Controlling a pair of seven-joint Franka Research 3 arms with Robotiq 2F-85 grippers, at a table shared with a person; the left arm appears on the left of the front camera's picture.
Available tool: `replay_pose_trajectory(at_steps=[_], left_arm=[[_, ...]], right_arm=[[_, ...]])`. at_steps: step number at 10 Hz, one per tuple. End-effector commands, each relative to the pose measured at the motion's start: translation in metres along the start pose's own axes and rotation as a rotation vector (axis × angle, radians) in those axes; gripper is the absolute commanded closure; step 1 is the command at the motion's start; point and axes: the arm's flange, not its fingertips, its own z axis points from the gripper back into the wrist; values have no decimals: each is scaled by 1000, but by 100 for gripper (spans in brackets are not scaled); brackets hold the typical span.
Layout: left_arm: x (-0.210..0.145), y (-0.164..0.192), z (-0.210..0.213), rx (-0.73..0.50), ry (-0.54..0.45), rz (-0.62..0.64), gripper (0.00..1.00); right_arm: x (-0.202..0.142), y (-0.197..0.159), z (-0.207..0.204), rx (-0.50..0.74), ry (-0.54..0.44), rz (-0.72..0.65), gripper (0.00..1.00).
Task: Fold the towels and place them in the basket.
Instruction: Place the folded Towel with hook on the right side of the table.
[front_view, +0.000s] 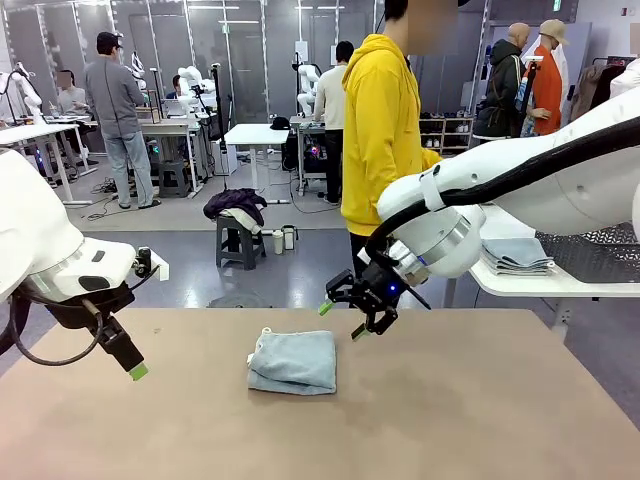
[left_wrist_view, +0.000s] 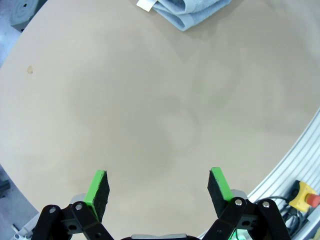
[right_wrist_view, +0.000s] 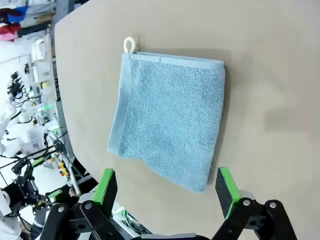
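Towel (front_view: 293, 361): grey-blue, folded, flat on counter (front_view: 480, 400) | right fingers (right_wrist_view: 106, 186): spread wide, empty, raised beside towel | left fingers (left_wrist_view: 98, 189): spread wide, empty, over bare counter

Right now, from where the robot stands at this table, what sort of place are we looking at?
Probably a robotics lab or workshop hall: white work tables stand about a bare grey floor, people stand at them, and a red emergency stop button sits beside this table.
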Motion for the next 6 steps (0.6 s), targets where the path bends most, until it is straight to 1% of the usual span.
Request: replay_pose_trajectory(at_steps=[1,4,6], left_arm=[[2,-2,-1,10,0,11,0],[2,-2,-1,10,0,11,0],[2,-2,-1,10,0,11,0]], right_arm=[[6,-15,-3,72,29,21,0],[21,-36,-13,122,55,9,0],[28,-43,-26,146,45,5,0]])
